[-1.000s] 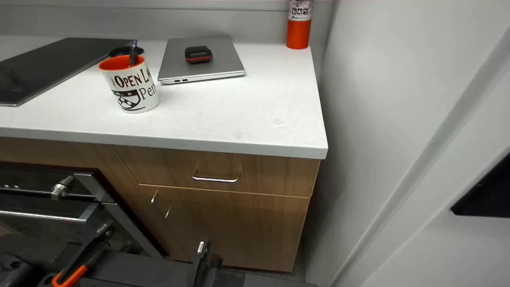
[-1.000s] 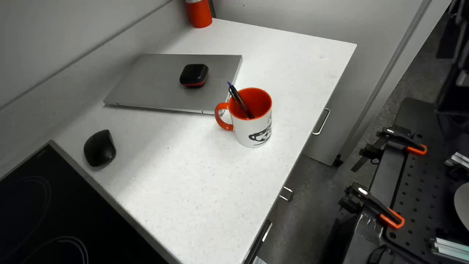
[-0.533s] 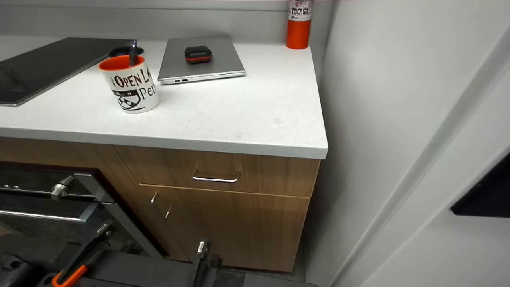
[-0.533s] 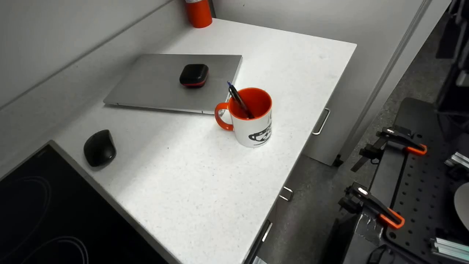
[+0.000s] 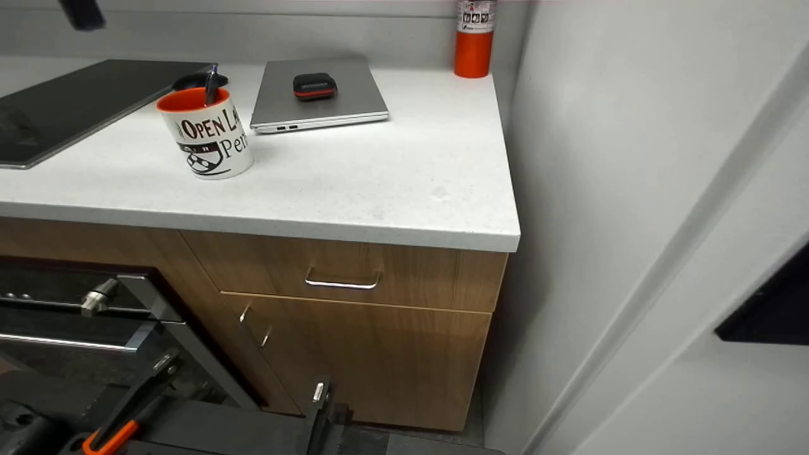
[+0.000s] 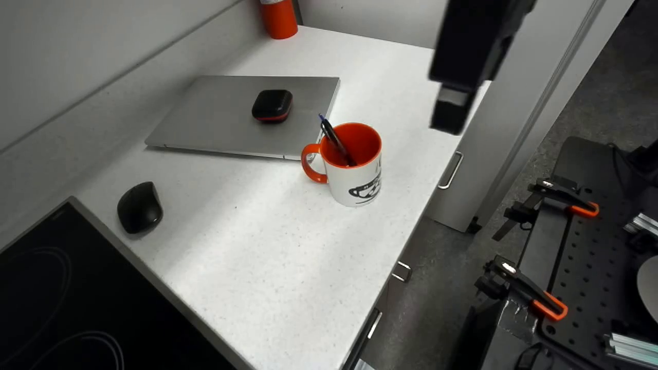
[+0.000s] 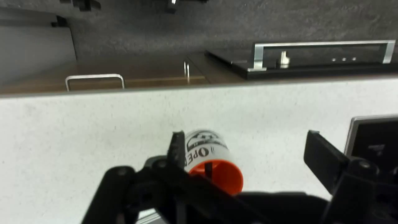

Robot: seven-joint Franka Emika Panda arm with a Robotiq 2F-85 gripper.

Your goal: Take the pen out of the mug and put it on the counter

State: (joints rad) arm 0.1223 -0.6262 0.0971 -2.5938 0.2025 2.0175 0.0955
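Likely at the approach, with well-spread fingers point(image 7: 325, 159) low in the wrist view; must next line up and pinch the pen point(image 6: 334, 137) in the mug point(image 6: 352, 179)

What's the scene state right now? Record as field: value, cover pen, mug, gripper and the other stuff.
pen: tilted in the mug, upper end sticking out
mug: upright on the counter
gripper: open, holding nothing
laptop: grey, closed, lying on the counter
black case: on top of the laptop
mouse: on the counter, between laptop and cooktop
canister: at the counter's back corner, top out of frame
task status: pen not yet out
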